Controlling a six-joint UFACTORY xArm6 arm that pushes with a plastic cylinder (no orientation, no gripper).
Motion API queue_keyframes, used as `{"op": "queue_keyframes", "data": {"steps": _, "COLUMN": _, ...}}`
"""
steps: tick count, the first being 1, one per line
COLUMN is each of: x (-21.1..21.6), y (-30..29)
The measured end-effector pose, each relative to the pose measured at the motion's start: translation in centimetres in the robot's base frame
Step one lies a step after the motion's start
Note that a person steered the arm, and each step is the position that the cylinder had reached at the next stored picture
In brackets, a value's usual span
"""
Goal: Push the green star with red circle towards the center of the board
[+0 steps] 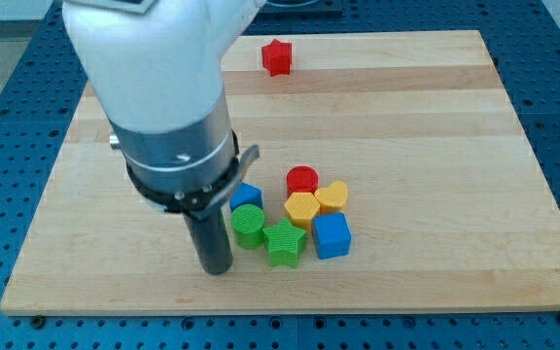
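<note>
The green star lies near the view's bottom, in a cluster of blocks. The red circle sits up and to the right of it, at the cluster's top. My tip rests on the board just left of the green circle, which stands between it and the green star. The rod's upper part is hidden by the arm's white and grey body.
In the cluster: a blue block partly behind the arm, a yellow hexagon, a yellow heart, a blue cube. A red star lies alone near the board's top edge. The wooden board sits on a blue table.
</note>
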State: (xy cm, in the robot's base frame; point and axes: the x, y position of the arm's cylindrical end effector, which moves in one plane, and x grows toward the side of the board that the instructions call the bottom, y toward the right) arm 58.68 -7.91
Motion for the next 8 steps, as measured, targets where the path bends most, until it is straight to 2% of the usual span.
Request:
{"op": "queue_keyframes", "data": {"steps": 6, "x": 1.0, "y": 5.6}}
{"op": "queue_keyframes", "data": {"steps": 8, "x": -0.8, "y": 5.6}}
